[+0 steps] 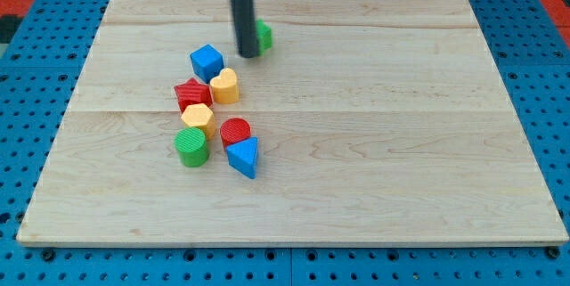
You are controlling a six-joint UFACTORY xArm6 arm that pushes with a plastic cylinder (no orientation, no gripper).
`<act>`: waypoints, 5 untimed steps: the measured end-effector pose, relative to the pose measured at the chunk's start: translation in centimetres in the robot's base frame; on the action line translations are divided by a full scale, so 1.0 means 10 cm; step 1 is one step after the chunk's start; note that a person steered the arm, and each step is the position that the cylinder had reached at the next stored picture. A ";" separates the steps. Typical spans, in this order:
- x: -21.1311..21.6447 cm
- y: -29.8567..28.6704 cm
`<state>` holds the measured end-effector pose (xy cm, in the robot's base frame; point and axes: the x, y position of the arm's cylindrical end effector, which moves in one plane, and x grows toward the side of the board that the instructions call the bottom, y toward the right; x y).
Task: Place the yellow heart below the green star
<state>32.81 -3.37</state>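
Note:
The yellow heart (225, 85) lies on the wooden board (383, 143), left of centre, touching the blue cube (206, 61) above-left of it and close to the red star (191, 94). The green star (264, 35) sits near the view's top, mostly hidden behind my rod. My tip (248, 54) rests on the board at the green star's left lower side, above and to the right of the yellow heart, a short gap from it.
A yellow hexagon (198, 118) lies below the red star. A green cylinder (191, 146), a red cylinder (235, 132) and a blue triangle (244, 157) cluster lower down. Blue pegboard (534, 36) surrounds the board.

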 end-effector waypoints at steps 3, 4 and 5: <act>0.69 0.42; 1.00 0.21; 1.27 0.08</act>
<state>45.48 -2.59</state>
